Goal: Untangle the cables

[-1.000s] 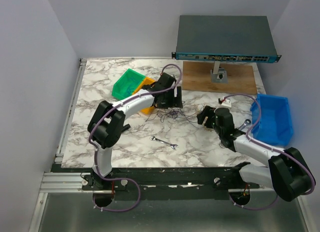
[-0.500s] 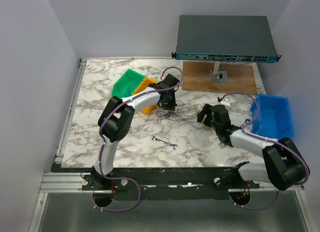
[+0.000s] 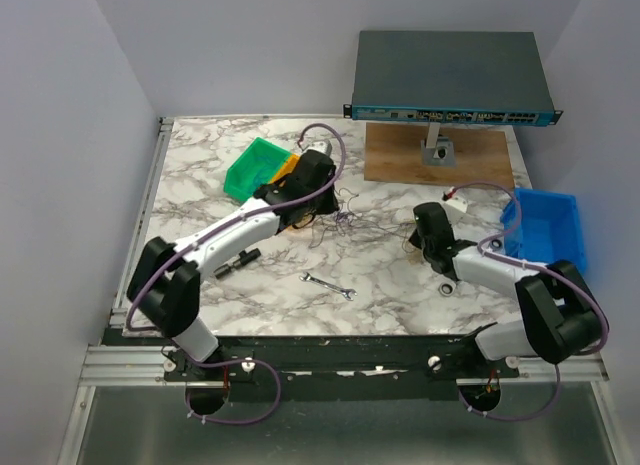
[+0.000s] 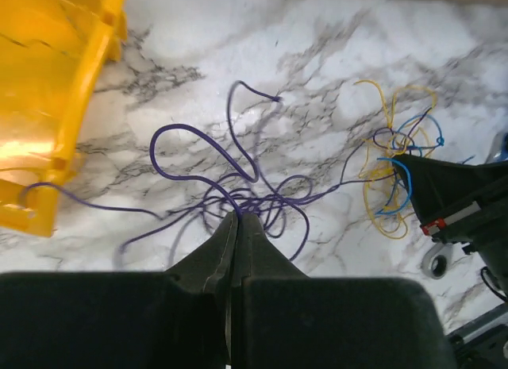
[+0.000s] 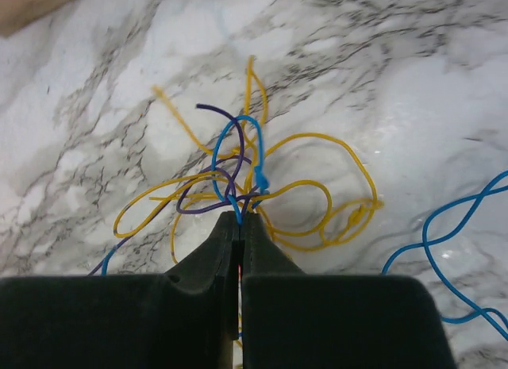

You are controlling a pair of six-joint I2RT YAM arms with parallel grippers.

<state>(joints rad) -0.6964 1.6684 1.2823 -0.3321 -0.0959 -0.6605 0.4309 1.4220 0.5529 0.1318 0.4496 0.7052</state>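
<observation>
**Both grippers pinch the wire bunch**

From above: The cables (image 3: 345, 217) lie in a thin, messy bunch near the middle of the marble table (image 3: 200, 185). The left arm stretches long and low from its base toward 1 o'clock. The left gripper (image 3: 322, 212) meets the bunch at its 9 o'clock side. The right arm folds back like a bent elbow. The right gripper (image 3: 414, 235) points to 9 o'clock and sits at the bunch's 3 o'clock end. A wrench (image 3: 328, 285) lies at 6 o'clock from the bunch, apart from it.

Left wrist: The left gripper (image 4: 238, 218) is pinched tight, its two fingers pressed together on purple loops of the cables (image 4: 252, 201). A yellow bin (image 4: 48, 91) sits at 10 o'clock. Yellow and blue loops lie at 3 o'clock.

Right wrist: The right gripper (image 5: 240, 220) is squeezed tight on a blue wire. Yellow, blue and purple loops of the cables (image 5: 259, 181) cross at 12 o'clock from its tips.
</observation>
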